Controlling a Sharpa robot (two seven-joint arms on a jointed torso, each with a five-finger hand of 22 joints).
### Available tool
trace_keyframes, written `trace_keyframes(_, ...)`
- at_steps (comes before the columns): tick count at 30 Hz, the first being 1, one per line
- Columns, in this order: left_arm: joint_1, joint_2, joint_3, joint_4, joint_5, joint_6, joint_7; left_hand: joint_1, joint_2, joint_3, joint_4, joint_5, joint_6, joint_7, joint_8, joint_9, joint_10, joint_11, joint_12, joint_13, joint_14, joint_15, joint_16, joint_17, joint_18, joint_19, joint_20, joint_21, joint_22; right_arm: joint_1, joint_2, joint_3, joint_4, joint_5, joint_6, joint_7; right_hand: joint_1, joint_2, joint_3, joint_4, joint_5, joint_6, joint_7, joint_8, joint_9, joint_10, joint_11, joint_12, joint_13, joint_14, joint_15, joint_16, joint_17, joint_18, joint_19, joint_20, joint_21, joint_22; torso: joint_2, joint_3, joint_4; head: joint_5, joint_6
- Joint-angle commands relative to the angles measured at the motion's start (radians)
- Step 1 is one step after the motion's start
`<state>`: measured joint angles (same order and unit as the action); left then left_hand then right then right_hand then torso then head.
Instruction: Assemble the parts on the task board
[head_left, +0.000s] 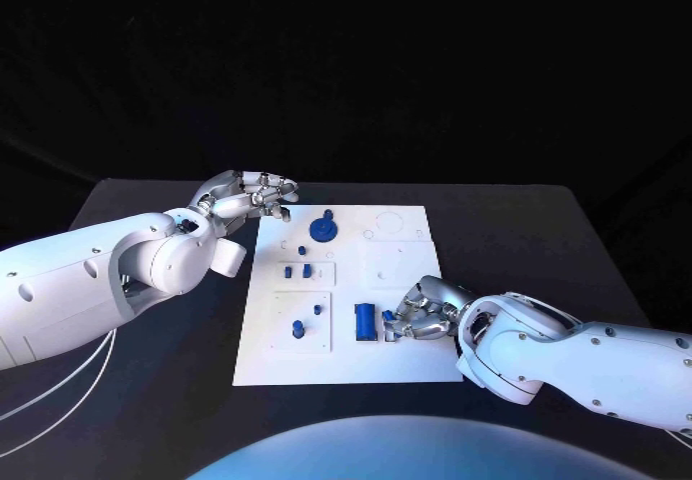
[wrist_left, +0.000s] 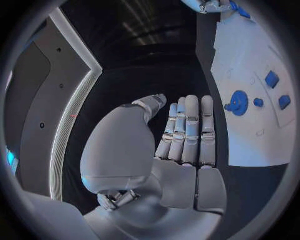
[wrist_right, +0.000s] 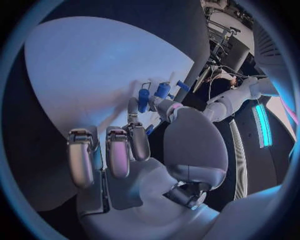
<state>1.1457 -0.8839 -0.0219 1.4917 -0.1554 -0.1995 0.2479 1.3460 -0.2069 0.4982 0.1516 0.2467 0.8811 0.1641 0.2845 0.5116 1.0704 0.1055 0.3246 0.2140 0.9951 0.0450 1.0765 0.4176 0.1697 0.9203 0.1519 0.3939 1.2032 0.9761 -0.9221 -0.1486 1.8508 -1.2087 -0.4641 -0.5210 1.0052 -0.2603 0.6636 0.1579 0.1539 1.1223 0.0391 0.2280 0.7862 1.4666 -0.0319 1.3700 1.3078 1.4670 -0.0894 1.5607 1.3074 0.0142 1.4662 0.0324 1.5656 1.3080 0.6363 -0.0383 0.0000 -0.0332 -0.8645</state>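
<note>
The black table (head_left: 534, 230) carries the white task board (head_left: 397, 300) mid-frame. The left hand (head_left: 245, 195) hovers at the board's upper left corner, fingers straight, holding nothing. The right hand (head_left: 426, 312), lower right, seems to pinch a small blue part (head_left: 388, 320) beside the blue block (head_left: 365, 321); I'd press straight down, gently.

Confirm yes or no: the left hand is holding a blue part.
No. The left hand hovers and holds nothing, beside the task board.
</note>
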Motion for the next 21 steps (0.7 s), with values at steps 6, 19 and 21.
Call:
trace_keyframes(6, 0.000, 0.001, 0.001, 0.003, -0.001, 0.015, 0.011, -0.006, 0.000, 0.001, -0.002, 0.005, -0.010, 0.000, 0.004, 0.002, -0.007, 0.001, 0.004, 0.002, -0.003, 0.003, -0.005, 0.001, 0.010, 0.002, 0.006, -0.004, -0.002, -0.002, 0.005, 0.000, -0.007, -0.004, 0.028, -0.004, -0.015, 0.002, -0.014, 0.005, -0.013, 0.007, 0.000, -0.003, -0.003, 0.020, 0.002, 0.006, 0.137, 0.101, 0.002, 0.003, 0.250, -0.013, 0.102, -0.007, 0.000, 0.261, 0.000, 0.0001, -0.0001, 0.001, -0.001)
trace_keyframes(19, 0.000, 0.000, 0.001, 0.003, -0.001, 0.014, 0.011, -0.007, 0.000, 0.003, -0.004, 0.005, -0.013, 0.000, 0.007, 0.003, -0.008, 0.002, 0.005, 0.003, -0.003, 0.003, -0.005, 0.002, 0.010, 0.002, 0.006, -0.006, -0.002, -0.002, 0.007, 0.000, -0.002, -0.010, 0.036, -0.002, -0.042, 0.003, -0.074, 0.038, -0.073, 0.014, 0.000, -0.008, -0.011, 0.022, 0.002, 0.009, 0.141, 0.101, 0.002, 0.002, 0.249, -0.013, 0.102, -0.007, 0.000, 0.261, 0.000, 0.0001, 0.0000, 0.001, -0.002)
trace_keyframes(21, 0.000, 0.000, 0.001, 0.003, -0.001, 0.014, 0.011, -0.007, 0.000, 0.003, -0.004, 0.005, -0.013, 0.000, 0.007, 0.003, -0.008, 0.002, 0.005, 0.003, -0.003, 0.003, -0.005, 0.002, 0.010, 0.002, 0.006, -0.006, -0.002, -0.003, 0.007, 0.000, 0.001, -0.010, 0.036, 0.000, -0.044, 0.004, -0.090, 0.047, -0.084, 0.016, 0.000, -0.009, -0.012, 0.022, 0.002, 0.009, 0.141, 0.100, 0.002, 0.002, 0.249, -0.013, 0.102, -0.007, 0.000, 0.261, 0.000, 0.0004, 0.0001, 0.002, -0.002)
